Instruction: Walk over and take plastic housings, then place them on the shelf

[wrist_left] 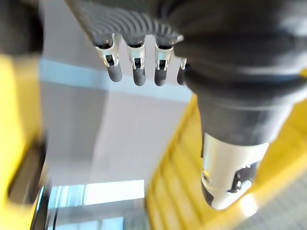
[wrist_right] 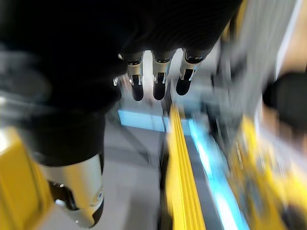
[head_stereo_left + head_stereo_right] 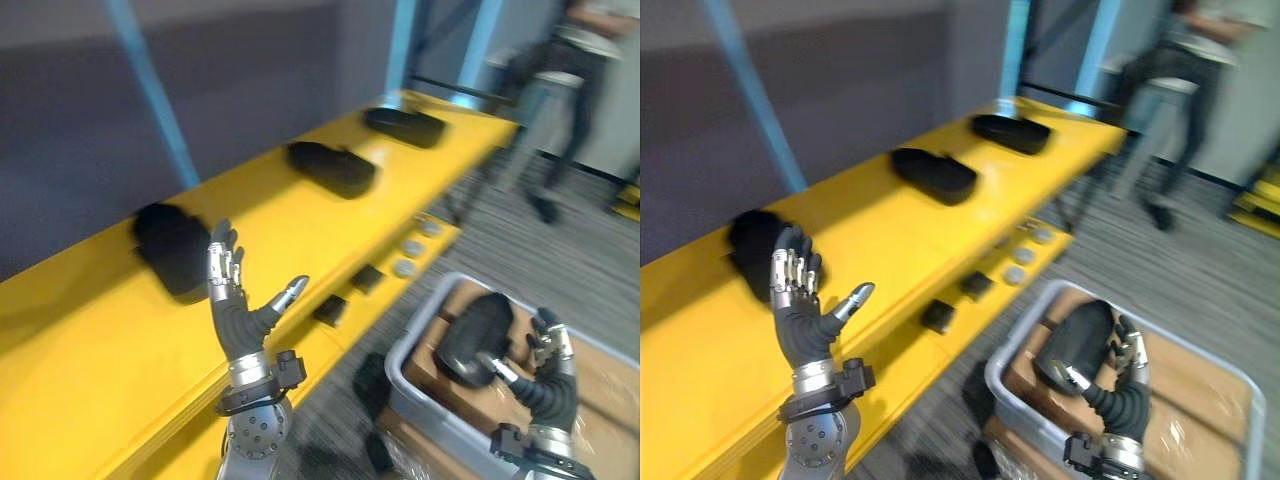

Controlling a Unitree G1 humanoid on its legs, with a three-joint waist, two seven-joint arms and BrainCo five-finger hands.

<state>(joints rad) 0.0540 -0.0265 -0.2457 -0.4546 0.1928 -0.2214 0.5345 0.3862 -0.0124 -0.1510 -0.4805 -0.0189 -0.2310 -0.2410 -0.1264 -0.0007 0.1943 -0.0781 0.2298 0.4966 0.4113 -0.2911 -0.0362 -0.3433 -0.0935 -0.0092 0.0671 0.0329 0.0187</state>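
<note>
Three black plastic housings (image 3: 332,167) lie in a row on the yellow shelf (image 3: 300,230), long axes running back to front. A fourth housing (image 3: 476,335) lies in the grey bin (image 3: 420,400), lengthwise along the shelf's run. The left hand (image 3: 232,310) is raised before the nearest housing and the right hand (image 3: 550,375) is in the air well above the bin, both with fingers straight, holding nothing.
</note>
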